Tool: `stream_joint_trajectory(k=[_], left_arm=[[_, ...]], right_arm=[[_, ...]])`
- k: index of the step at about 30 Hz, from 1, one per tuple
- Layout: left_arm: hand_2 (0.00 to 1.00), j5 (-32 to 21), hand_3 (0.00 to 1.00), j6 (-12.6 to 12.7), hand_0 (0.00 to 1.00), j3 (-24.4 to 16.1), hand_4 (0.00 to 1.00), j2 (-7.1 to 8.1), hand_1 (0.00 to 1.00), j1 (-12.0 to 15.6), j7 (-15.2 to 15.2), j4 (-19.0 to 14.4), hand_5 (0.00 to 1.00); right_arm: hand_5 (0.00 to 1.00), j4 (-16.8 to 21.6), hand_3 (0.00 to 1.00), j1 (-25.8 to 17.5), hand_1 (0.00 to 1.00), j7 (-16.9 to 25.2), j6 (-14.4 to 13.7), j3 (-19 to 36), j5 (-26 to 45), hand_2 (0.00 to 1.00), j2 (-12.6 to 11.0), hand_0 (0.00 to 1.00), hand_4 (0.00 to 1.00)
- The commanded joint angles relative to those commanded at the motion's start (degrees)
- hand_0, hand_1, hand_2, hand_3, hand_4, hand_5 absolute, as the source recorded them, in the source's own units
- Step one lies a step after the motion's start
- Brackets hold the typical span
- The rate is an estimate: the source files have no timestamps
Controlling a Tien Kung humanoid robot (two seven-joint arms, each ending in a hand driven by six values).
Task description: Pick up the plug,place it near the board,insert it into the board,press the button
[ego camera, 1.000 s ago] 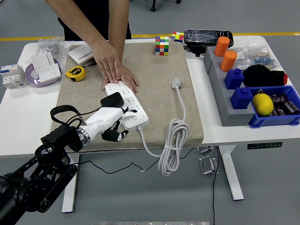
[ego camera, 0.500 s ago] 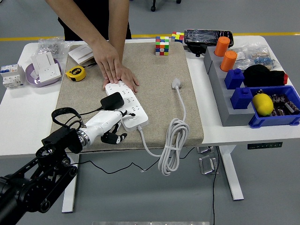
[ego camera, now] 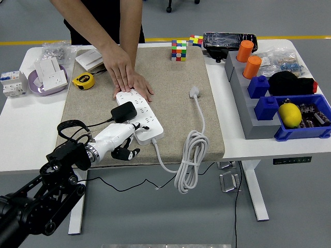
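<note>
A white power strip (ego camera: 140, 115) lies on the beige mat (ego camera: 170, 88), running from upper left to lower right. A person's hand (ego camera: 125, 77) presses flat on its far end. My left hand (ego camera: 120, 135), white with black fingertips, comes in from the lower left and is nearly closed beside a black plug adapter (ego camera: 124, 112). The adapter sits at the strip's left edge, about mid-length; whether it is seated in a socket I cannot tell. The strip's own white cable (ego camera: 190, 155) coils off the mat's front edge, its white plug (ego camera: 194, 92) lying on the mat. My right hand is out of view.
A yellow tape measure (ego camera: 83, 80), a purple bowl with a white socket (ego camera: 49, 77) and a breaker (ego camera: 11, 82) stand at the left. A Rubik's cube (ego camera: 179, 50) sits at the mat's far edge. Grey stand with orange cylinders (ego camera: 248, 59), blue bins and a lemon (ego camera: 289, 114) fill the right.
My left hand has moved slightly down. The person's hand has stayed pressed on the strip.
</note>
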Motion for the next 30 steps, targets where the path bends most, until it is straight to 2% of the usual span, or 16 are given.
stream_joint_trajectory(k=[10,30], left_arm=[[0.134,0.0,0.870,-0.2,0.161,0.2,0.660,-0.82,0.020,-0.5,0.1,0.9,0.002],[0.134,0.0,0.866,-0.8,0.160,0.5,0.660,-0.79,0.020,-1.3,0.3,2.5,0.002]], right_arm=[[0.998,0.0,0.830,0.2,0.861,0.0,0.0,0.1,0.0,0.828,0.0,0.861,0.998],[0.998,0.0,0.830,0.5,0.861,0.1,0.1,0.4,-0.1,0.829,0.0,0.860,0.998]])
